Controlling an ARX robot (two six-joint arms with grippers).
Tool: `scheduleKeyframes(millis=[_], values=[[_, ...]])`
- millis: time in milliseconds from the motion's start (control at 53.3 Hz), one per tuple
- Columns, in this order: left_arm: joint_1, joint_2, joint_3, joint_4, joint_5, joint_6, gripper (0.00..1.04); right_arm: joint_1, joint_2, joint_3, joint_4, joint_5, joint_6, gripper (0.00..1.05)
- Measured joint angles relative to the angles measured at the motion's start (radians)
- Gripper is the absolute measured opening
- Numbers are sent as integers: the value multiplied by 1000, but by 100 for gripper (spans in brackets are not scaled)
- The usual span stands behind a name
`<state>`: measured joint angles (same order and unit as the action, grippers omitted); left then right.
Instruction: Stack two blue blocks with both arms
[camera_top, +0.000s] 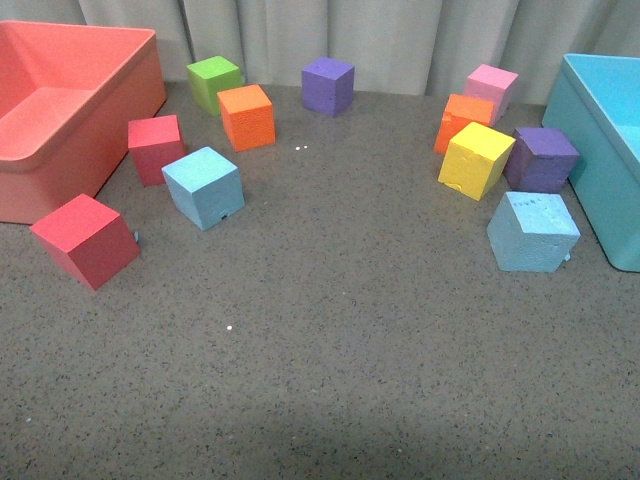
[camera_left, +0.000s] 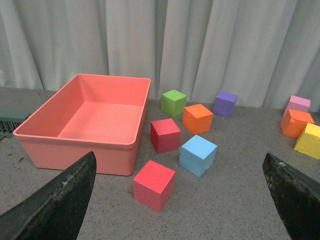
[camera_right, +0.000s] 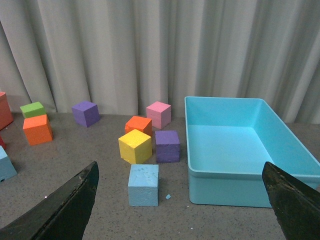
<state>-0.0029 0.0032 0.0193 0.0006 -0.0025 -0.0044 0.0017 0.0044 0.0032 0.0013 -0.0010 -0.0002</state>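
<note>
Blue blocks lie well apart on the desk: left block at 10 o'clock, beside a red cube; right block at 3 o'clock, near the bin. Left gripper and right gripper gape wide, empty.

Before me the grey speckled table carries a salmon bin at my left and a turquoise bin at my right. By the salmon bin lie the left blue cube, a near red cube, a far red cube, a green cube, a left orange cube and a left purple cube. Near the turquoise bin sits the right blue cube, with a yellow cube, a right purple cube, a right orange cube and a pink cube clustered behind it.
</note>
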Motion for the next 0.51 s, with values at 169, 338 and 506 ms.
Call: scheduleKeyframes(millis=[169,338,506], values=[[0,0,0,0,0,0,98,0,0,0,0,0,0,95],[0,0,0,0,0,0,98,0,0,0,0,0,0,95],[0,0,0,0,0,0,98,0,0,0,0,0,0,95]])
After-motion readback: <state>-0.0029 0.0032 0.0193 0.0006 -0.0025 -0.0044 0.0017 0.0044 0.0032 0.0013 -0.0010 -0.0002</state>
